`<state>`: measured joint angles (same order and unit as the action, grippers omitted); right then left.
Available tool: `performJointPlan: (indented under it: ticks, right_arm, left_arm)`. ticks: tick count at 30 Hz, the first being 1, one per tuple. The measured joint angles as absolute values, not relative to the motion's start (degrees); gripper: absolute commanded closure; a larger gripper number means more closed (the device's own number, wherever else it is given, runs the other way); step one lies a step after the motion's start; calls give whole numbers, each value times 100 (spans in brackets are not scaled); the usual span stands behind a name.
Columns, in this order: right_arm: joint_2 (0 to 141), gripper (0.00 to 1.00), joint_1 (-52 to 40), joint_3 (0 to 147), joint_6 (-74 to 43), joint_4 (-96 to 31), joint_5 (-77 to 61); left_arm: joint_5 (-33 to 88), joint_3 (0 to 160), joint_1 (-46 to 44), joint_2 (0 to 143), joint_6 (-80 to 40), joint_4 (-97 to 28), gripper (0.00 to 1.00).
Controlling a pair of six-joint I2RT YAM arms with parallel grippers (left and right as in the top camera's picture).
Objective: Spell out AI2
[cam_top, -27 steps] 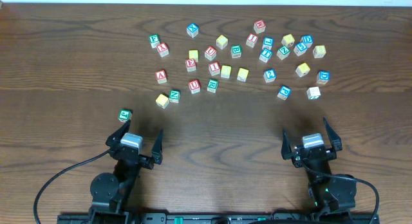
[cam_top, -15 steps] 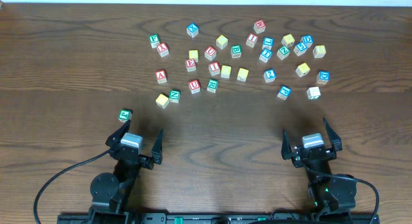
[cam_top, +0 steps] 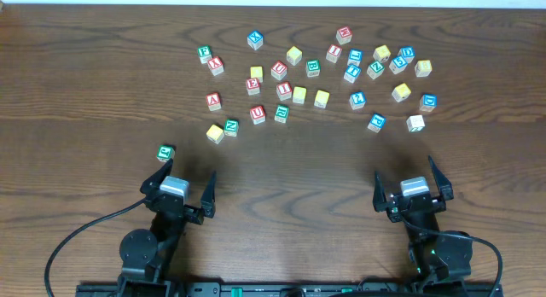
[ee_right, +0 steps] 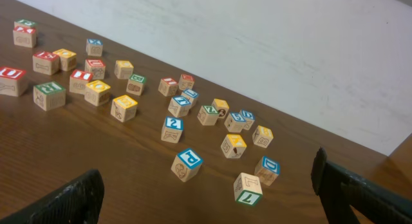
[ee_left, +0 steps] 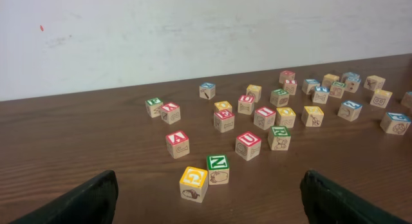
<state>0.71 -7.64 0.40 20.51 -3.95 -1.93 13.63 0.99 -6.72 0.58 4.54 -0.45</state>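
Lettered wooden blocks lie scattered across the far half of the table. The red A block (cam_top: 213,101) is at the left of the group and shows in the left wrist view (ee_left: 177,144). The red I block (cam_top: 284,90) is in the middle and shows in the left wrist view (ee_left: 264,116). The blue 2 block (cam_top: 357,99) is to the right and shows in the right wrist view (ee_right: 172,129). My left gripper (cam_top: 179,191) (ee_left: 207,208) and right gripper (cam_top: 409,184) (ee_right: 206,198) are both open, empty and near the front edge, well short of the blocks.
A lone green block (cam_top: 165,152) sits just ahead of my left gripper. A yellow G (ee_left: 194,183) and green N (ee_left: 217,169) are the closest blocks to it. A blue P (ee_right: 187,163) and a green 7 block (ee_right: 248,188) lie closest to my right gripper.
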Motion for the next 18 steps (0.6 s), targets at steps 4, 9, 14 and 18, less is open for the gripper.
performJointPlan:
  ticks: [4, 9, 14, 18]
  right_arm:
    - [71, 1, -764, 40, 2051, -395, -193]
    - [71, 1, -764, 40, 2051, -395, -193]
    - [71, 1, -764, 40, 2051, -395, -193]
    - [71, 1, -764, 40, 2051, -395, -193]
  left_arm:
    - [1365, 99, -672, 58, 454, -45, 11]
    - [1365, 99, -672, 58, 454, -43, 11]
    - [1365, 99, -672, 58, 454, -45, 11]
    - [1365, 99, -672, 58, 454, -45, 11]
